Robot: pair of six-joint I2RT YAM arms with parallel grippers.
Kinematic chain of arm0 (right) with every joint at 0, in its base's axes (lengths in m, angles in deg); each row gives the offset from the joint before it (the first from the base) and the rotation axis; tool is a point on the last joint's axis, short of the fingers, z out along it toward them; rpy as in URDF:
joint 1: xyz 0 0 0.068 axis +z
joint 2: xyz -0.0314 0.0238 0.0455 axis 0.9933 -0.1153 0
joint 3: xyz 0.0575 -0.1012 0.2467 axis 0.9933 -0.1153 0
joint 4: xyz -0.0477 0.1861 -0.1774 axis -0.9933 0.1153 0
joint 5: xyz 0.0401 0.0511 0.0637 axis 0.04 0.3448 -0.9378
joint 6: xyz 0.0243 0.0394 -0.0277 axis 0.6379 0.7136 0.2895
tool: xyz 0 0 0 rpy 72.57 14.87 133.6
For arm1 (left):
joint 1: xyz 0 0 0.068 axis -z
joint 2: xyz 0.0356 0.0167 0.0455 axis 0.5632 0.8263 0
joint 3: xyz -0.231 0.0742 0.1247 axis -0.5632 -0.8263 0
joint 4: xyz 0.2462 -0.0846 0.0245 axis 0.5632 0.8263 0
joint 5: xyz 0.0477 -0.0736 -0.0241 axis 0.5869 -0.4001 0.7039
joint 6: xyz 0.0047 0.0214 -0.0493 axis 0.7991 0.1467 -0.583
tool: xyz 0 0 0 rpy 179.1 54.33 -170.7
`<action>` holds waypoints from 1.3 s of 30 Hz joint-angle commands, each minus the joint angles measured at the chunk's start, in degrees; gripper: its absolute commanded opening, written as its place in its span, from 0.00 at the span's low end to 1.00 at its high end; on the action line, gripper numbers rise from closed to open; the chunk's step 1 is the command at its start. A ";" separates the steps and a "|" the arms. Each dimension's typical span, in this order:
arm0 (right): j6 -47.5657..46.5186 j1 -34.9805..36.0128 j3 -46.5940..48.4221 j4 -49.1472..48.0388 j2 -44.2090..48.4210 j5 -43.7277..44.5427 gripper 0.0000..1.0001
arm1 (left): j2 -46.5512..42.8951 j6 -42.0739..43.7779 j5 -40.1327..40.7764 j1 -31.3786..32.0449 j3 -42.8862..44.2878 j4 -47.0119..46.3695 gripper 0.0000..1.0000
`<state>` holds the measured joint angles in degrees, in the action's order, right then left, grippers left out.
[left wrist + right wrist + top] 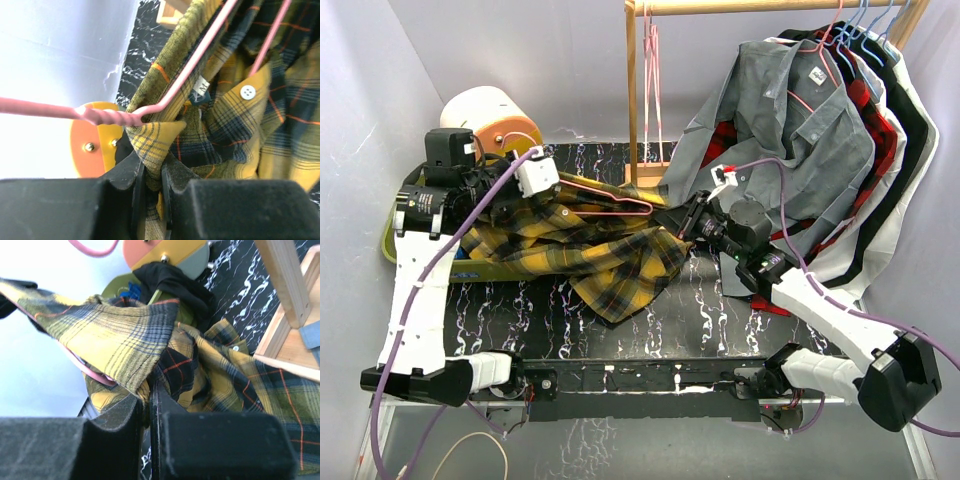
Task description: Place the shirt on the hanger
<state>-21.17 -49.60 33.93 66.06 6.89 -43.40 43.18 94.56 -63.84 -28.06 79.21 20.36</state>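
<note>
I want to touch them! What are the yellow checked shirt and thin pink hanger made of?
The yellow, black and green plaid shirt looks like soft woven cloth, maybe flannel: matte, with limp folds. The thin pink hanger looks like coated wire, probably metal: its neck is twisted and its surface smooth.

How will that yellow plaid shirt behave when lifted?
Probably floppy: the shirt lies in soft folds and bunches where the left gripper pinches it. Likely to sag and drag, since much cloth rests on the table.
</note>
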 commanded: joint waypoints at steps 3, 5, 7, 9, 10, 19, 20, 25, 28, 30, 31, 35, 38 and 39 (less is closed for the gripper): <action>-0.93 -2.49 2.95 6.01 -0.23 -5.33 0.08 | -3.30 3.96 16.43 -1.23 -4.99 -12.51 0.00; -0.70 -2.49 3.58 6.59 -0.31 -7.43 0.08 | -3.85 5.74 19.41 -0.24 -7.70 -14.48 0.00; -0.29 -2.49 4.09 6.97 -0.08 -8.77 0.08 | -4.32 7.46 22.17 0.71 -10.47 -16.30 0.00; -0.11 -2.51 4.79 7.73 0.53 -8.69 0.08 | -4.88 9.80 24.70 1.53 -13.45 -17.73 0.00; -0.21 -2.49 5.33 8.56 0.93 -7.94 0.08 | -5.19 10.60 25.90 1.98 -14.74 -18.54 0.00; -8.32 -2.49 8.30 18.84 -0.29 -0.82 0.21 | -5.85 10.80 36.28 5.21 -19.42 -34.23 0.00; -8.97 -2.47 7.54 19.34 -0.33 -0.10 0.32 | -5.99 11.88 37.25 5.36 -19.83 -35.67 0.00; -10.46 -2.49 5.08 19.77 3.01 2.06 0.78 | -7.15 14.41 37.88 5.85 -21.16 -37.62 0.00; -9.88 -2.53 4.02 16.26 7.11 2.75 0.78 | -7.45 14.03 37.50 6.08 -21.19 -37.20 0.00; -7.87 -2.50 2.62 11.24 9.22 0.86 0.76 | -7.48 13.69 37.22 6.18 -21.17 -36.62 0.00; -6.43 -2.49 1.54 8.09 9.70 -0.14 0.74 | -7.60 13.59 37.11 6.22 -21.18 -36.36 0.00; -4.13 -2.13 -1.65 -2.66 7.62 0.23 0.73 | -8.13 13.47 36.34 6.36 -20.87 -34.80 0.00; -4.29 -2.12 -2.95 -10.32 3.04 0.88 0.65 | -8.30 13.28 36.13 6.48 -20.50 -34.11 0.00; -4.29 -2.06 -2.48 -12.39 0.82 0.01 0.62 | -8.35 13.14 36.06 6.45 -20.35 -34.01 0.00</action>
<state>-26.46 -51.90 32.47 67.87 13.71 -43.20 37.56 106.14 -30.59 -21.40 57.81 -12.12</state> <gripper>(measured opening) 0.669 0.092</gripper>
